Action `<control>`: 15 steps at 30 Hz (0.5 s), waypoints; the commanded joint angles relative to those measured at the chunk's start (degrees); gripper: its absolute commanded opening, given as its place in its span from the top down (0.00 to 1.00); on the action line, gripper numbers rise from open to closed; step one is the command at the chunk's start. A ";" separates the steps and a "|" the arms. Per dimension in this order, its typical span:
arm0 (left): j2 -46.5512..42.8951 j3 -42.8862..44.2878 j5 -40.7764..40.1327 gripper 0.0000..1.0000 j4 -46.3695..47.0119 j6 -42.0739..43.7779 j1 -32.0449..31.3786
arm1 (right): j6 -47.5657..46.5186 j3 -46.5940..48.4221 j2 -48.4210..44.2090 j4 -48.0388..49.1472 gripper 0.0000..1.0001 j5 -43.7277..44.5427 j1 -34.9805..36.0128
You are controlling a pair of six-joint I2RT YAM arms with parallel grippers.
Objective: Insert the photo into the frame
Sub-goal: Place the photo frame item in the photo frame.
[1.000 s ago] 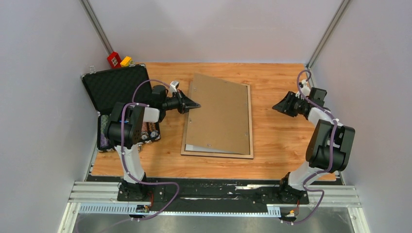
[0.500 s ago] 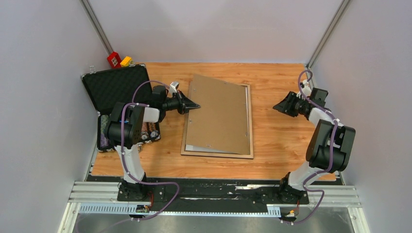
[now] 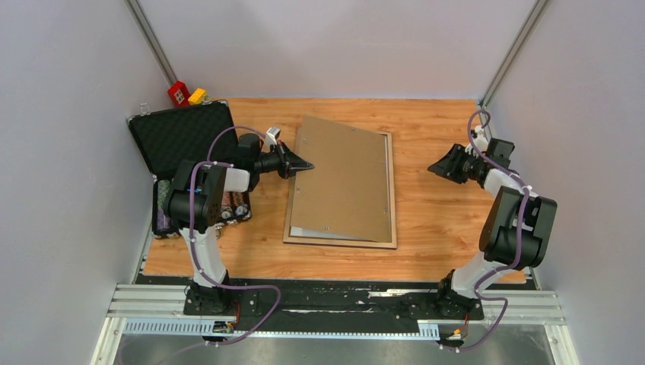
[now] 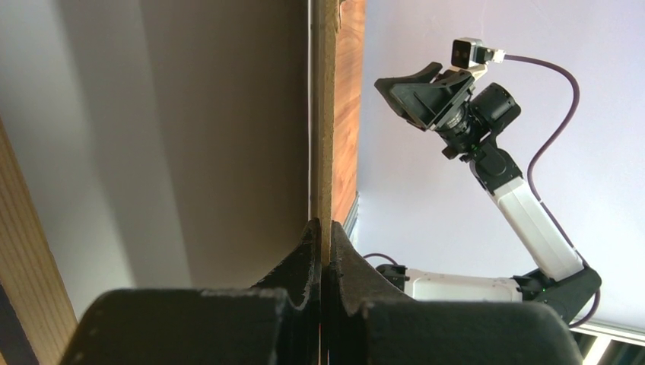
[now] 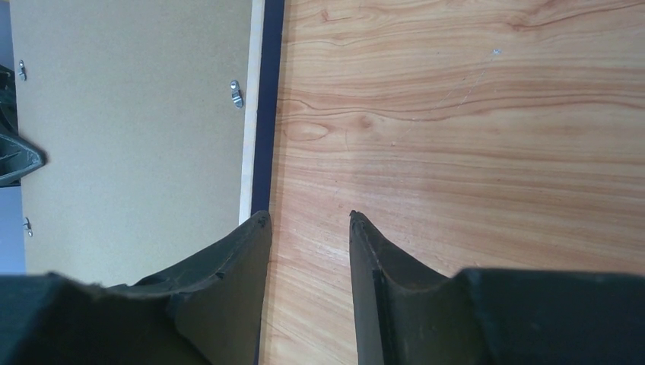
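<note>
1. The left gripper (image 3: 304, 163) is pinched tight on the left edge of the backing panel (image 3: 346, 179), tipping that side up off the frame (image 3: 392, 190). The frame lies back-up in the middle of the table (image 3: 441, 220).
2. The right gripper (image 3: 435, 167) hangs over bare wood just right of the frame, jaws apart, nothing in them.
3. I can't spot the photo in any view. It might be under the panel, can't tell.
4. My guess: the panel is thin, stiff and light, so an edge pinch is fine. A print would be floppy and slick, so grab it at an edge. The frame has a pane, so go gentle.
</note>
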 commanded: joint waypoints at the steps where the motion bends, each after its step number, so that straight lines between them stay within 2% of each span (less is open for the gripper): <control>1: -1.18 2.14 3.55 1.00 3.80 -1.69 -0.03 | 0.20 0.15 0.36 2.15 0.59 -1.64 -0.35; 15: 0.47 3.69 4.37 1.00 4.90 -2.82 -1.05 | 0.21 0.06 0.79 2.15 0.59 -2.08 -0.62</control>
